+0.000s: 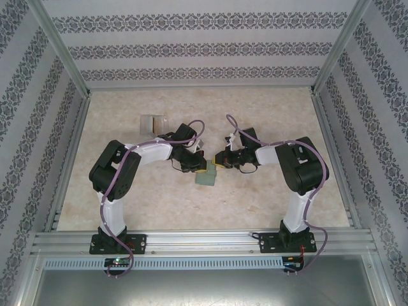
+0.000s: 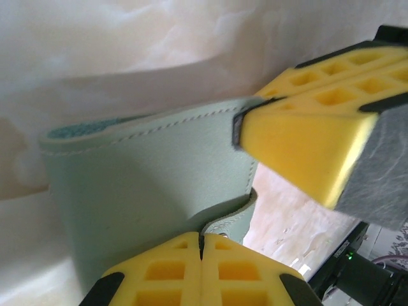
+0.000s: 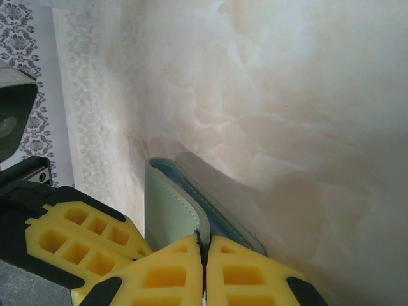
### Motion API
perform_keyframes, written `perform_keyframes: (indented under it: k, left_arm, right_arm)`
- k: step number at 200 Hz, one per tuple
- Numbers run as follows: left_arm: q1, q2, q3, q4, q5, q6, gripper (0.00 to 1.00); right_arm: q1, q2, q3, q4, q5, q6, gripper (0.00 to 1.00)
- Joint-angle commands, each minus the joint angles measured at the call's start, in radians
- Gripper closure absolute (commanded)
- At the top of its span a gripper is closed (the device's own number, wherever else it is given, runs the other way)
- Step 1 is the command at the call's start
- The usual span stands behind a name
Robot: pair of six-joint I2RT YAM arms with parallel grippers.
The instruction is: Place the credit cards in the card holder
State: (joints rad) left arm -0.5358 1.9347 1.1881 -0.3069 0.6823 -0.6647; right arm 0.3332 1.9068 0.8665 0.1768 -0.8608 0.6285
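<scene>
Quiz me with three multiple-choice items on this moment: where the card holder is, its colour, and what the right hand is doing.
1. Where on the table is the card holder?
A) far right corner
B) middle, between the left hand and the right hand
C) near left edge

2. What colour is the card holder's outside?
A) sage green
B) red
C) black

3. What state is the right hand in?
A) wide open, holding nothing
B) shut on a cup
C) shut on the card holder's edge

Answers: 1 B, the top view shows it where both hands meet. 2 A, both wrist views show a pale green stitched cover. 3 C, the right wrist view shows its yellow pads closed on the edge.
</scene>
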Motion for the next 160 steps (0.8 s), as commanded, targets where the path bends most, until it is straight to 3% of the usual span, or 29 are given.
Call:
perform_keyframes:
  k: [1, 57, 160]
  left_arm:
    - [-0.003, -0.013, 0.032, 0.040, 0.016, -0.012, 1.00]
    - [0.003, 0.036, 0.029, 0.023, 0.015, 0.003, 1.00]
    - [0.007, -0.024, -0.030, 0.016, 0.009, -0.003, 1.00]
  right_arm:
    - [0.015, 0.009, 0.017, -0.027, -0.004, -0.012, 0.94]
    - [0.016, 0.006, 0.016, -0.029, -0.001, -0.011, 0.94]
    - [0.009, 0.008, 0.026, -0.060, 0.006, -0.024, 0.94]
